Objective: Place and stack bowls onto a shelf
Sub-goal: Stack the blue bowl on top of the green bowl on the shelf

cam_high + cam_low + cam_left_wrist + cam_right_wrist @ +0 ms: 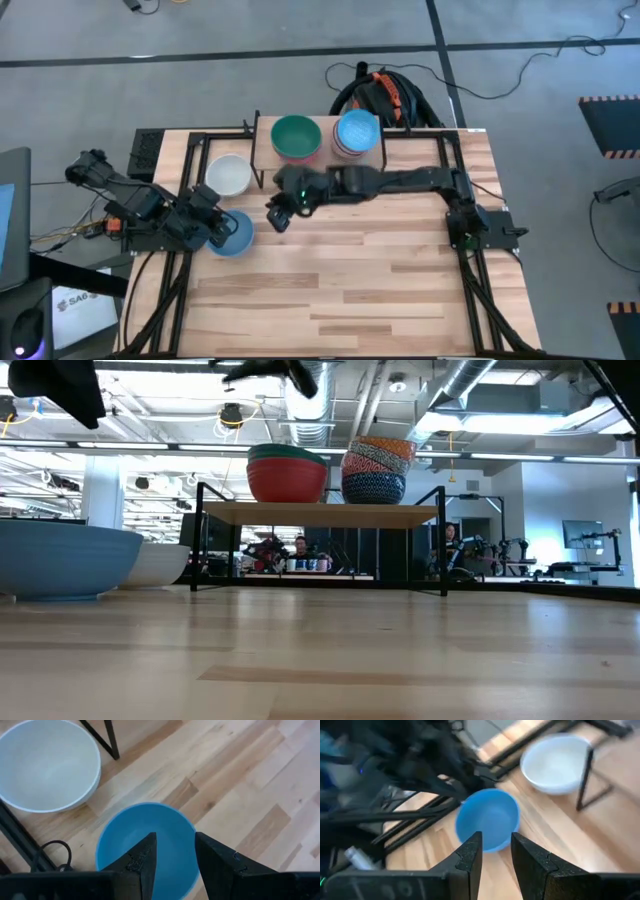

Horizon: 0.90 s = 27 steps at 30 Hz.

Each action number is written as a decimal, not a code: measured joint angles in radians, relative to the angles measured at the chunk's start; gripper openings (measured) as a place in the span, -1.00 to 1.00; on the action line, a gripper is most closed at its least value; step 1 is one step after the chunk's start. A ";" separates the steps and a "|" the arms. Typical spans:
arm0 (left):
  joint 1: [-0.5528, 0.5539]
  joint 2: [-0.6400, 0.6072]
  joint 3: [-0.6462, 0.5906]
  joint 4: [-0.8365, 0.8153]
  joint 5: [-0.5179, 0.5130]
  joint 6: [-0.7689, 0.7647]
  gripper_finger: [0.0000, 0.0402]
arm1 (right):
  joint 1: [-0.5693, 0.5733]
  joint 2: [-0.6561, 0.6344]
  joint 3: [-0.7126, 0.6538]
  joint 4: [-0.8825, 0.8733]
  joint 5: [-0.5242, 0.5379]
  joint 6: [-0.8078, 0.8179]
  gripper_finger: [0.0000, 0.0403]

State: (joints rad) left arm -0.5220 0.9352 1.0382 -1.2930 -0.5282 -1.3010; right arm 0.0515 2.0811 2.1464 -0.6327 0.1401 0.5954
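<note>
Looking straight down, you've got the low light-wood shelf on thin black legs [262,150] at approx 12 o'clock on the tabletop. On it sit 2 stacks: a green round bowl [296,137] on top of a red bowl [287,481] toward the 11 side, and beside it, toward 1 o'clock, a light blue bowl [357,131] topping a stack of patterned bowls [375,472], blue-and-white one at the bottom. The 2 stacks stand just beside each other.

Off the shelf, a white round bowl [229,175] rests on the table at approx 10 o'clock, next to a shelf leg. A second light blue round bowl [236,233] sits on the table at approx 9 o'clock, near the white one, not touching it.

Your left gripper [175,862] hangs above that light blue bowl on the table; left wrist view shows the bowl's hollow behind the 2 dark fingers [142,862], which stand a narrow gap apart w/ nothing between them. They don't touch the rim.

Your right gripper [279,212] is stretched across from the 3 o'clock side, sitting over bare table near centre, in front of the shelf. Its fingers [470,857] also stand slightly apart, holding nothing, and point toward the light blue bowl, w/ the white bowl further off.

In the low view, people show in the room behind the shelf, too small to tell more.
</note>
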 joint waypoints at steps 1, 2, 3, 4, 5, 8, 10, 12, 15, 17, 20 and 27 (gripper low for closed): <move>-0.006 0.000 0.000 0.000 0.000 0.000 -0.41 | 0.006 0.001 -0.030 0.023 0.032 0.042 -0.36; -0.011 0.000 0.000 0.000 0.000 -0.001 -0.41 | 0.012 0.002 -0.057 0.048 0.059 0.085 -0.36; -0.017 0.000 0.000 0.000 0.001 -0.001 -0.41 | 0.016 0.003 -0.080 0.075 0.074 0.125 -0.36; -0.023 0.000 0.000 0.000 0.003 -0.001 -0.41 | 0.017 0.003 -0.104 0.107 0.086 0.165 -0.36; -0.028 0.000 0.000 0.000 0.008 -0.001 -0.41 | 0.017 0.003 -0.125 0.139 0.094 0.199 -0.36; -0.045 0.000 0.000 -0.003 0.021 -0.001 -0.41 | 0.012 0.002 -0.202 0.236 0.122 0.262 -0.36; -0.055 0.001 0.000 -0.006 0.026 -0.001 -0.41 | 0.008 0.002 -0.259 0.304 0.154 0.294 -0.36; -0.062 0.000 -0.007 -0.002 0.026 -0.002 -0.41 | -0.002 0.002 -0.308 0.369 0.166 0.318 -0.36; -0.069 0.001 -0.034 -0.003 0.035 -0.016 -0.41 | -0.016 0.003 -0.370 0.444 0.162 0.337 -0.36; -0.070 0.000 -0.060 -0.003 0.062 -0.026 -0.41 | -0.023 0.034 -0.386 0.510 0.147 0.347 -0.36; -0.069 0.000 -0.101 0.003 0.111 -0.041 -0.41 | -0.034 0.086 -0.389 0.529 0.085 0.352 -0.36; -0.078 0.001 -0.159 0.022 0.211 -0.100 -0.41 | -0.033 0.252 -0.280 0.557 -0.025 0.368 -0.27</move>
State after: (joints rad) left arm -0.5997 0.9358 0.8787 -1.2708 -0.3176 -1.4010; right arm 0.0181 2.3328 1.8660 -0.0754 0.1150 0.9637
